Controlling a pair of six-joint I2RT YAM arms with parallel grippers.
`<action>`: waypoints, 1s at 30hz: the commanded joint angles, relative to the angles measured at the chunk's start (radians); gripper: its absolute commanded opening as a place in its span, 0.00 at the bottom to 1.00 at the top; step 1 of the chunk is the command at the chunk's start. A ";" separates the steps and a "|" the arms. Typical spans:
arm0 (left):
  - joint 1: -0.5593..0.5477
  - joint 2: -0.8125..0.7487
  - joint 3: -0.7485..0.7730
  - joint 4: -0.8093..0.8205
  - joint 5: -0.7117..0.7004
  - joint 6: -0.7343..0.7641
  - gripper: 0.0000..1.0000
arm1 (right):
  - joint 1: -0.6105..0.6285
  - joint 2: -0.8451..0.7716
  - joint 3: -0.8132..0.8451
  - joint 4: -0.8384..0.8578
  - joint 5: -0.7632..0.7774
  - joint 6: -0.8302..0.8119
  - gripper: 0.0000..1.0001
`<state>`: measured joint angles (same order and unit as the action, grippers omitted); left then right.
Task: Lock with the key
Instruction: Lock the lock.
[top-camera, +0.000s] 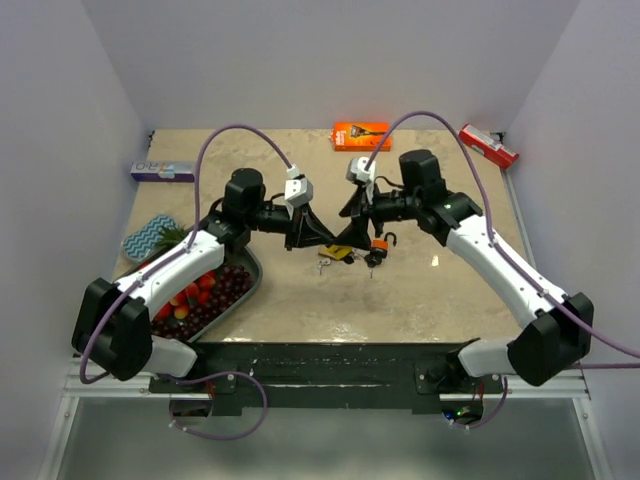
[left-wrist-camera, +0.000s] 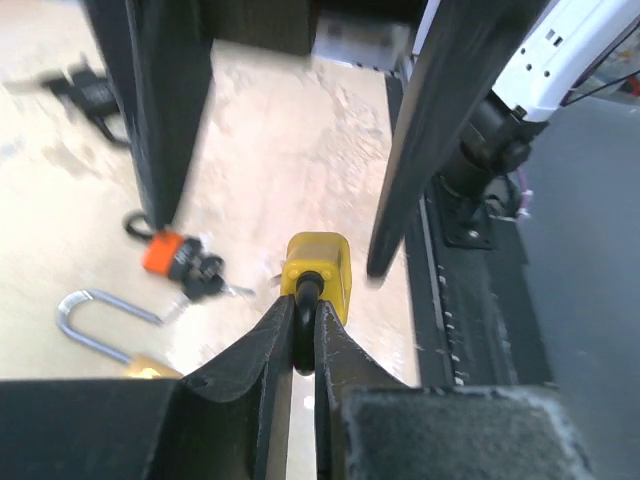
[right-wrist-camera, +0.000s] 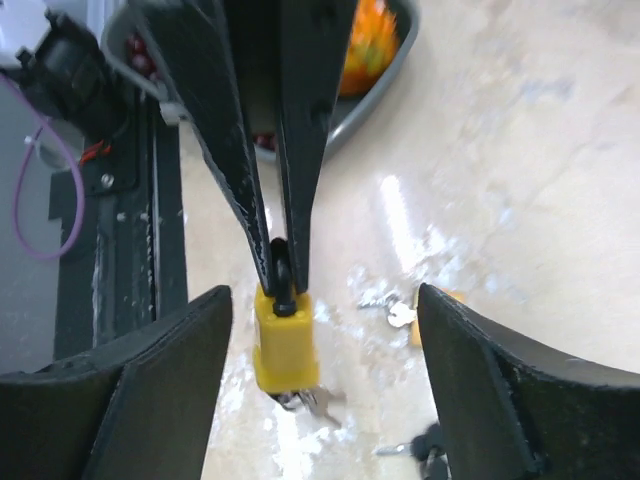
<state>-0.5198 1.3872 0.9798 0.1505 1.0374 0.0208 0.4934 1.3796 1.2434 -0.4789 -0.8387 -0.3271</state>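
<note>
While the left gripper pinches the yellow padlock by its shackle above table centre, the right gripper stands with fingers spread either side of its body. Fruit tray at 8 o'clock, orange padlock just beside at 3 o'clock; open tabletop toward 5 o'clock.

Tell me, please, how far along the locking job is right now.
Done: the yellow padlock is held by its shackle in the left fingers. In hand: the right fingers stand open either side of it, with what looks like a key in its base. Left: gripping and turning that key.
</note>
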 joint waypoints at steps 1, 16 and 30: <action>0.032 -0.049 0.042 -0.053 0.061 -0.111 0.00 | -0.049 -0.067 0.045 0.116 -0.069 0.031 0.80; 0.090 -0.076 0.054 0.168 0.104 -0.420 0.00 | -0.107 -0.158 -0.058 -0.001 -0.132 -0.059 0.73; 0.093 -0.080 0.016 0.368 0.098 -0.614 0.00 | -0.102 -0.136 -0.090 0.079 -0.206 -0.007 0.44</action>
<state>-0.4328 1.3464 0.9810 0.3935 1.1236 -0.5205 0.3878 1.2495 1.1530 -0.4454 -0.9939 -0.3531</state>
